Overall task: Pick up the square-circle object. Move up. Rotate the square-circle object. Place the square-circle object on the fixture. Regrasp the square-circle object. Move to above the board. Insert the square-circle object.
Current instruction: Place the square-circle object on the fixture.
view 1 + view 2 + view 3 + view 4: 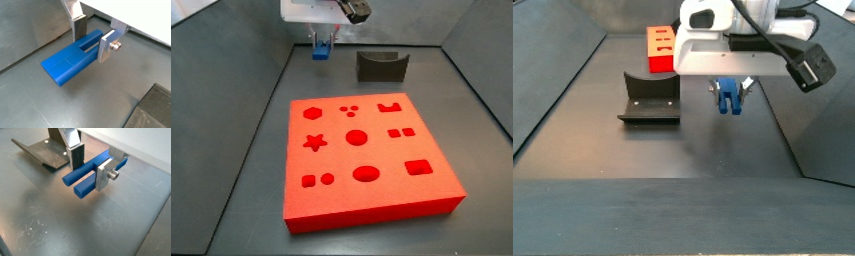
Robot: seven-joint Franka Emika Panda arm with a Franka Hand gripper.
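Note:
The square-circle object (70,60) is a bright blue elongated block that ends in two prongs (83,178). My gripper (91,47) is shut on it, with the silver fingers on either side of it. The block is held level in the gripper above the grey floor, as both side views show (727,97) (322,48). The fixture (649,98), a dark U-shaped holder, stands on the floor a short way beside the gripper (727,88). It also shows in a wrist view (43,153) and a side view (380,66). The red board (365,150) lies apart from both.
The board's top face has several shape-cut recesses, among them a star (315,143) and a hexagon (313,113). Grey walls enclose the floor (553,110). A dark flat shape (157,107) shows at a corner of a wrist view.

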